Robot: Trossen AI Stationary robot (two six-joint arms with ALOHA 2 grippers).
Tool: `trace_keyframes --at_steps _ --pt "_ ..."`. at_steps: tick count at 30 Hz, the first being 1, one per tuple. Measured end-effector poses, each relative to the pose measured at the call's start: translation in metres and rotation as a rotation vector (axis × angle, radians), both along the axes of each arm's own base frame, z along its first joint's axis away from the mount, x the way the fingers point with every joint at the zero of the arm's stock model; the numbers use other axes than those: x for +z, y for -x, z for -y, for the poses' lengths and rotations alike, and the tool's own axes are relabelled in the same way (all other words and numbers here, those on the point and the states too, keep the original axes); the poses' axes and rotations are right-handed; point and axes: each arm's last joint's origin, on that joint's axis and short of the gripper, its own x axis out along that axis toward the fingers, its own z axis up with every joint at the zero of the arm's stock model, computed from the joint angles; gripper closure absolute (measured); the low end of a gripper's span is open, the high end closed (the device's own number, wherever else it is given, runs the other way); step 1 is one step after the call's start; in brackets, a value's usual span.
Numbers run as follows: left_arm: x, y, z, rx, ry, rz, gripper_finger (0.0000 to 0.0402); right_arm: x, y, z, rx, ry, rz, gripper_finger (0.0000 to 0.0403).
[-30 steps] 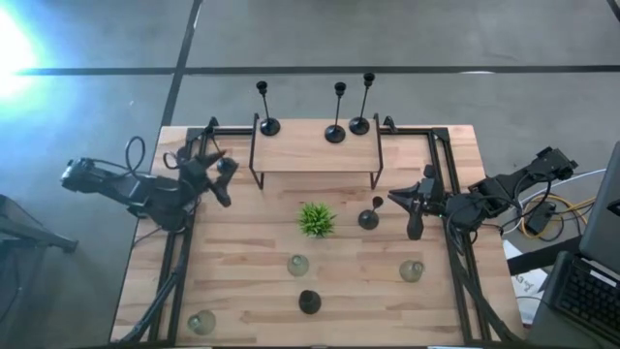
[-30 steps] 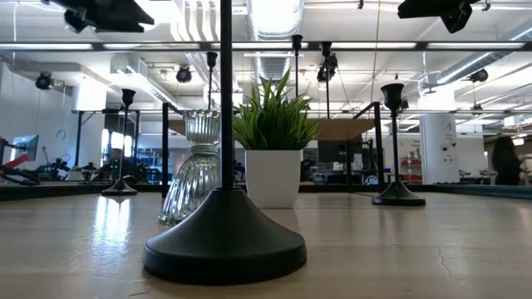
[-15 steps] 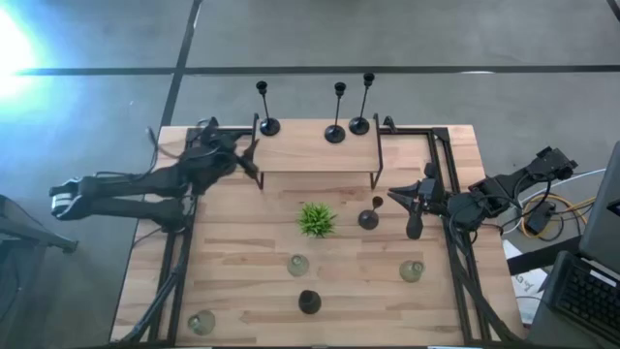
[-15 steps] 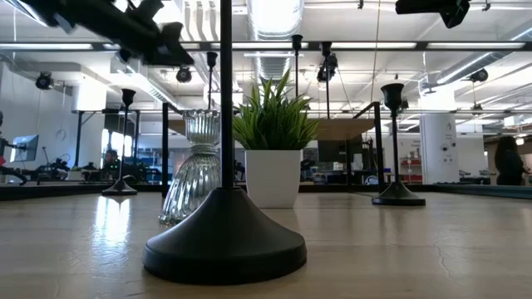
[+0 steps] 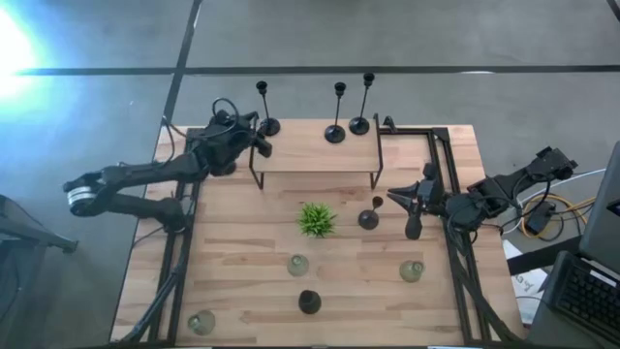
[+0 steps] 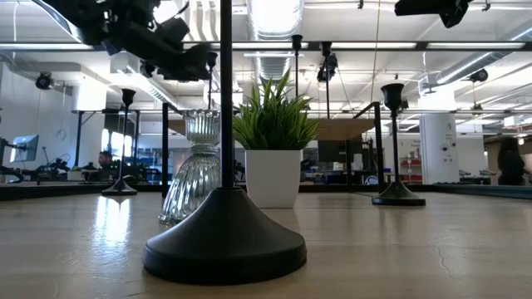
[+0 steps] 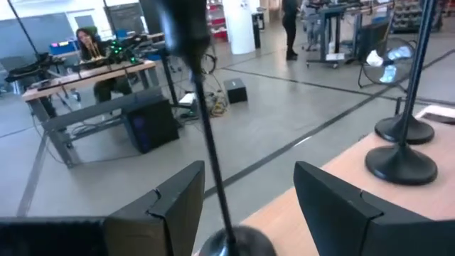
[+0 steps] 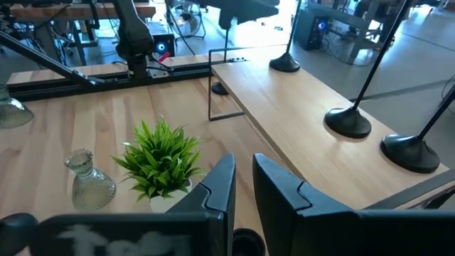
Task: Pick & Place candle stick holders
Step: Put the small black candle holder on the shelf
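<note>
Three slim black candle stick holders stand on a raised wooden shelf [image 5: 315, 155] at the far edge. My left gripper [image 5: 256, 136] is open at the leftmost one [image 5: 264, 109]. Its fingers point toward the thin stem [image 7: 212, 163], above the round base [image 7: 234, 243], without touching. My right gripper [image 5: 407, 215] hovers by a short black holder [image 5: 370, 217] on the table, with a narrow gap between its fingers [image 8: 244, 167]. Another black holder [image 5: 309, 301] stands near the front. Three pale glass holders [image 5: 298, 264], [image 5: 412, 270], [image 5: 201, 322] stand on the table.
A small green plant in a white pot [image 5: 316, 220] stands mid-table, left of the short black holder. The other two shelf holders [image 5: 336, 114], [image 5: 363, 105] stand to the right of my left gripper. Black frame rails [image 5: 448, 194] run along the table's sides. A laptop [image 5: 581, 291] sits off the right edge.
My left arm has swung from the table's left side toward the far edge and up to the shelf's left end. Its open fingers now stand near the leftmost black holder's stem. The holders have not moved.
</note>
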Motion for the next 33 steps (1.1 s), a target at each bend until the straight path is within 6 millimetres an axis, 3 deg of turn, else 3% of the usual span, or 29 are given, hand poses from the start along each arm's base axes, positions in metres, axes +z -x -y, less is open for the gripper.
trace_keyframes --at_steps 13,33 --pt "0.012 0.001 -0.019 0.143 -0.043 0.093 0.0181 -0.001 -0.001 -0.001 0.0 0.004 -0.009 0.036" --pt "-0.002 0.003 -0.056 0.015 -0.023 0.14 0.0181 -0.004 -0.004 -0.002 0.0 0.014 -0.026 0.036"
